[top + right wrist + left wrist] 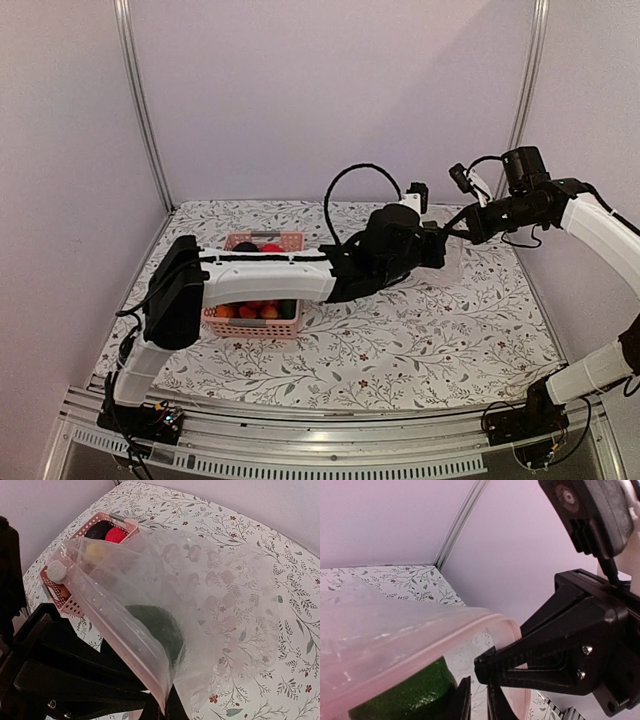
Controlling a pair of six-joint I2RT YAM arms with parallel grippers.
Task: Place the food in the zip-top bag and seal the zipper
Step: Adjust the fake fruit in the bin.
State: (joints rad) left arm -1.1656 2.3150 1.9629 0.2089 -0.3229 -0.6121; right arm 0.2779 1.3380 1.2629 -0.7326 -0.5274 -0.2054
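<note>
While food (255, 311) is lying heaped in the pink basket (250, 329) on the counter (420, 340), left claw (479, 702) closing on the zip-top bag (220, 610) rim, right claw (162, 707) clamping the same rim just beside it, bag hanging from both, carrying a dark green piece (160, 625).

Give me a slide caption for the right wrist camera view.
Right pincer holds the clear bag by its edge, a dark green fruit inside, pink basket behind.

Lab test booth: plain walls (330, 90), alu frame posts (140, 100), floral-cloth table (400, 340).
</note>
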